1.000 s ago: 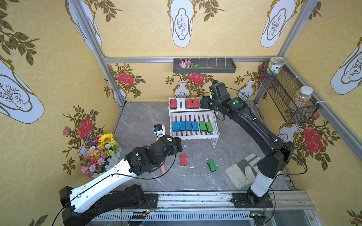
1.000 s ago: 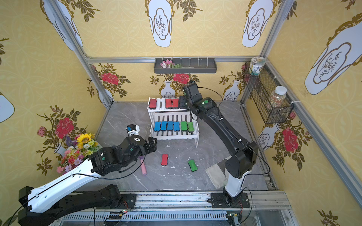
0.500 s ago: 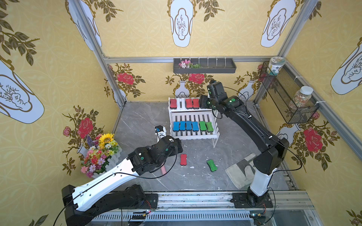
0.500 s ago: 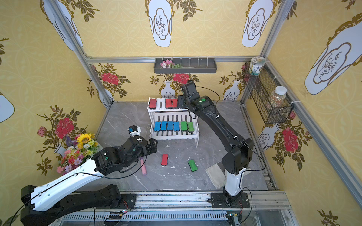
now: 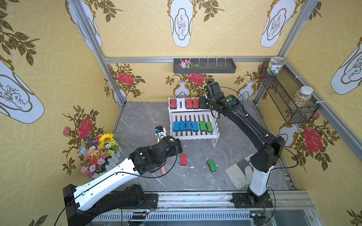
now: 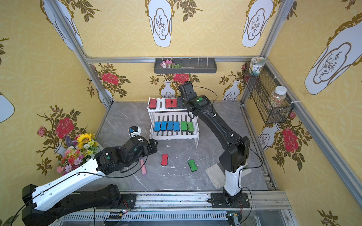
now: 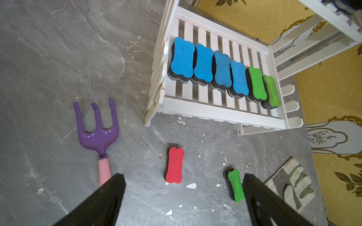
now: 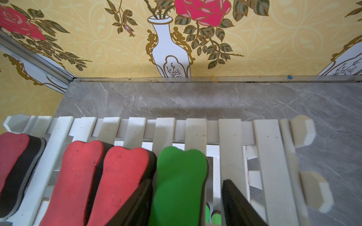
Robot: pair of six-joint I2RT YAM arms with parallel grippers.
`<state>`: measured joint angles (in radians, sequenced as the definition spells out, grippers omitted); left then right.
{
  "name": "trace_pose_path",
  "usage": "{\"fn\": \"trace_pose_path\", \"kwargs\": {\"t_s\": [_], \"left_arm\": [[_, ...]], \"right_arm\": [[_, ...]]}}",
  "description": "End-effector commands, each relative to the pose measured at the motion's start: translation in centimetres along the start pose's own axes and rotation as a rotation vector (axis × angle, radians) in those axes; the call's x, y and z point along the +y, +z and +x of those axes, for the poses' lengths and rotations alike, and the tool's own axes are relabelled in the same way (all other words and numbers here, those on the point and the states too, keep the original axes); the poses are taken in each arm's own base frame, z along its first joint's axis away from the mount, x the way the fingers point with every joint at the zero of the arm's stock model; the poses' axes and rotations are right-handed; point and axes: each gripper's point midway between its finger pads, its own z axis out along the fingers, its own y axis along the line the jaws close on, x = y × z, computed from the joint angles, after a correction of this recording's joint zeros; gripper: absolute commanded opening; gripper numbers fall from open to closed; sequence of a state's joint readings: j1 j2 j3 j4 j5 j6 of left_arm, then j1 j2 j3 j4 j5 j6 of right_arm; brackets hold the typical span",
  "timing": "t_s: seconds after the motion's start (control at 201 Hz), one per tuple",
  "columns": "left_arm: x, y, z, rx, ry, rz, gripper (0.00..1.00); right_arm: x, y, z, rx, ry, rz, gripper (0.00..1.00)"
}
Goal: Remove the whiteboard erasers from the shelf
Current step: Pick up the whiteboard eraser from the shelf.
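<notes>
Left wrist: shelf [image 7: 215,113] on marbled tabletop [image 7: 49,58] (yellow walls [image 7: 329,94])

Black-and-white arms [image 5: 109,178], green-dotted joints [image 5: 228,99]

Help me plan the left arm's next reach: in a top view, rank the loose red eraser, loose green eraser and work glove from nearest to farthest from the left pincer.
1. Red eraser, on the floor close by the left pincer.
2. Green eraser, farther to the robot's right.
3. Glove, farthest right, near the front edge.
</notes>
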<state>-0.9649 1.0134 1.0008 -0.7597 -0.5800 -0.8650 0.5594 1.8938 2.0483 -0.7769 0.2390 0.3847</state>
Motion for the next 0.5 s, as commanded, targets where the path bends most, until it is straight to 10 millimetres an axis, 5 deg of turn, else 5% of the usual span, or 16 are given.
{"fn": "trace_pose_path", "kwargs": {"t_s": [0.0,0.493], "left_arm": [[0.0,0.2,0.2,0.003,-0.001,0.003,0.99],[0.0,0.2,0.2,0.005,-0.007,0.001,0.99]], "right_arm": [[-0.3,0.2,0.5,0.018,-0.053,0.052,0.59],[0.4,-1.2,-1.0,-0.035,-0.031,-0.003,0.43]]}}
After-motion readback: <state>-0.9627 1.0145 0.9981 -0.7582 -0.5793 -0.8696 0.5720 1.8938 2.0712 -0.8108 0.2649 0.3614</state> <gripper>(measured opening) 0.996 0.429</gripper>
